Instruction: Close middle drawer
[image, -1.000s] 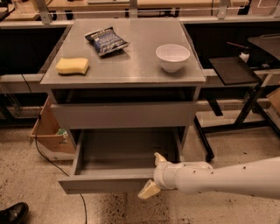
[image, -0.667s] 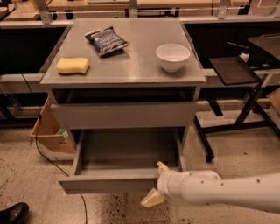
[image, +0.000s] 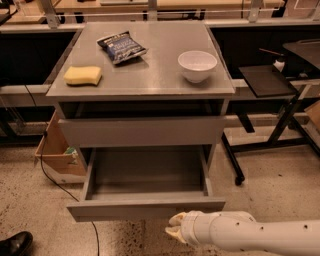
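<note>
Open drawer (image: 145, 210): rigid, empty, likely light on slides; handleless, so push flat front. Below its right part, gripper (image: 174, 228); partly open, closing.

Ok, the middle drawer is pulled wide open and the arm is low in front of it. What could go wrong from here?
1. The pincer appears lower than the front of the middle drawer, so a forward push might slide under it and miss.
2. It is right of the front's centre. An off-centre push may skew the drawer and jam it.
3. A hard shove could jolt the white bowl on the cabinet top.
</note>
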